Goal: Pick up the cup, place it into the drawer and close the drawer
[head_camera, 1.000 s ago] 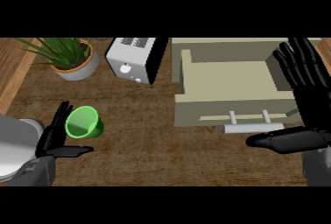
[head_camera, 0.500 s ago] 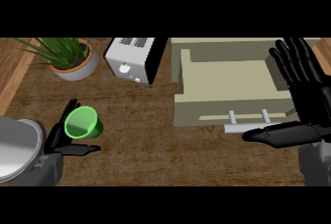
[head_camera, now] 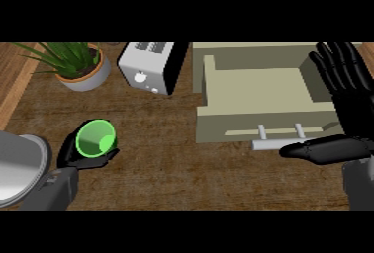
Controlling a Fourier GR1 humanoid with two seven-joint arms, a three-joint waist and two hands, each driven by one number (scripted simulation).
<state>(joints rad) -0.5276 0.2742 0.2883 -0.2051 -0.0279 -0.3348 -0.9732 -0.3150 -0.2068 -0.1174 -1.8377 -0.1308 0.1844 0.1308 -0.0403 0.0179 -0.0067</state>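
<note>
A bright green cup sits low at the left of the head view, mouth towards me, with my left hand curled round its base and side. The beige drawer stands pulled out at the right, its inside bare, its front panel carrying a pale bar handle. My right hand stands open along the drawer's right wall, fingers straight and pointing up, thumb lying just right of the handle.
A white toaster stands left of the drawer at the back. A potted plant is at the back left. A grey rounded body fills the lower left corner. Brown counter lies between cup and drawer.
My left hand has closed round the green cup and moved it slightly right and up. My right hand has stayed about where it was, close to the drawer's handle.
</note>
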